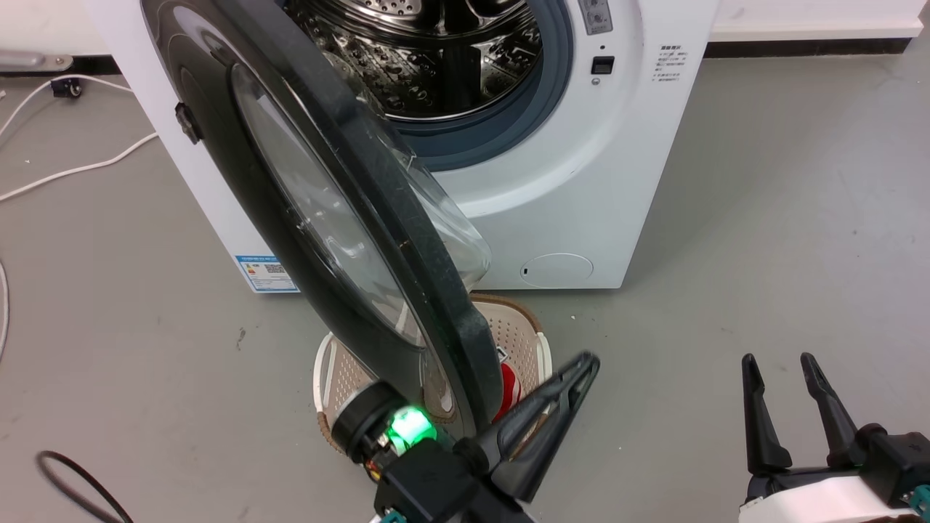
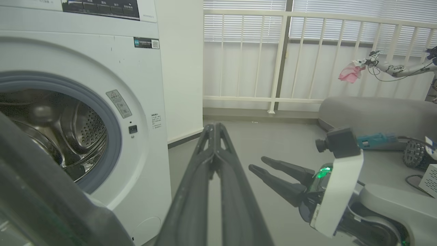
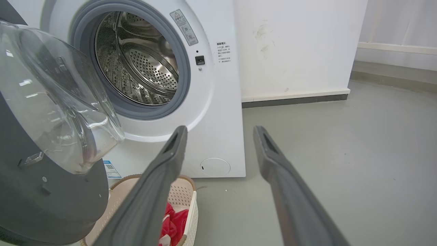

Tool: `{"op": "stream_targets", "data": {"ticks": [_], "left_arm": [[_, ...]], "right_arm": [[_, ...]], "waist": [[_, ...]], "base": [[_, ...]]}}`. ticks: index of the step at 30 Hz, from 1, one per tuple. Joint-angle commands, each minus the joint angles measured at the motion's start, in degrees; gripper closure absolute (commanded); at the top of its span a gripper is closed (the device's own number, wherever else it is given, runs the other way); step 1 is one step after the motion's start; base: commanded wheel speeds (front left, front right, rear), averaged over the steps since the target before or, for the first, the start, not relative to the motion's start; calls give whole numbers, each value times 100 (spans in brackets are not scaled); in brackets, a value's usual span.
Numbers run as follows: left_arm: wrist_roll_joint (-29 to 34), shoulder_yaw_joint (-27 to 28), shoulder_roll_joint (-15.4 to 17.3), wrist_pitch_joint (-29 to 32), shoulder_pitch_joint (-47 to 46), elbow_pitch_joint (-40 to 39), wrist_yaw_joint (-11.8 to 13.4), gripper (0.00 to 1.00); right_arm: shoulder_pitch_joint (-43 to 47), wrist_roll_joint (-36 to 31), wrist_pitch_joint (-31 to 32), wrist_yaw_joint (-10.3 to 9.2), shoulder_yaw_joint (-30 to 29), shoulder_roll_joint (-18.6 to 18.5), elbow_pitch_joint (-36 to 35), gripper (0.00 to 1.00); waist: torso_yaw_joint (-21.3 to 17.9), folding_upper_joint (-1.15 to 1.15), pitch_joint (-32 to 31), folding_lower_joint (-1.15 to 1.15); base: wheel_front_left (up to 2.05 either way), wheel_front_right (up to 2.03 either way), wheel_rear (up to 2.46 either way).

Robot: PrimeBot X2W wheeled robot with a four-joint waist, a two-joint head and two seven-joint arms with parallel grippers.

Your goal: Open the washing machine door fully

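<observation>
Left tool, fingers together, sits beside the washing machine door rim; we should push outward along its hinge arc (right tool apart, idle).

The washing machine door is glossy black around clear glass. The washing machine is white, its door seal blue-grey, its drum silver, dotted with holes. At lower centre, the laundry basket is cream and perforated, the cloth red.
</observation>
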Motion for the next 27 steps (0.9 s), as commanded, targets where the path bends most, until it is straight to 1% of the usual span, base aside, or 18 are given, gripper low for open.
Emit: {"op": "stream_targets", "data": {"ticks": [1,4,8,18,27], "left_arm": [[-46,-26,29,29,103,69,28,100],[-113,-131,55,49,328,313,41,100],[-79,-154,13,-44,380,670,107,100],[13,47,-194,-508,131,1241,452,100],[-78,188,-302,-783,-109,1604,642,100]], "right_arm": [[-3,0,-3,-2,1,19,24,0],[-37,-1,12,-2,12,19,31,0],[-146,-2,25,-2,65,19,29,0],[-206,73,-13,-2,93,19,102,0],[-236,140,-42,-2,125,19,185,0]], "waist": [[19,0,9,0],[44,0,34,0],[33,0,118,0],[-24,0,238,0],[-11,0,233,0]], "base": [[0,0,0],[0,0,0],[0,0,0],[0,0,0],[0,0,0]]}}
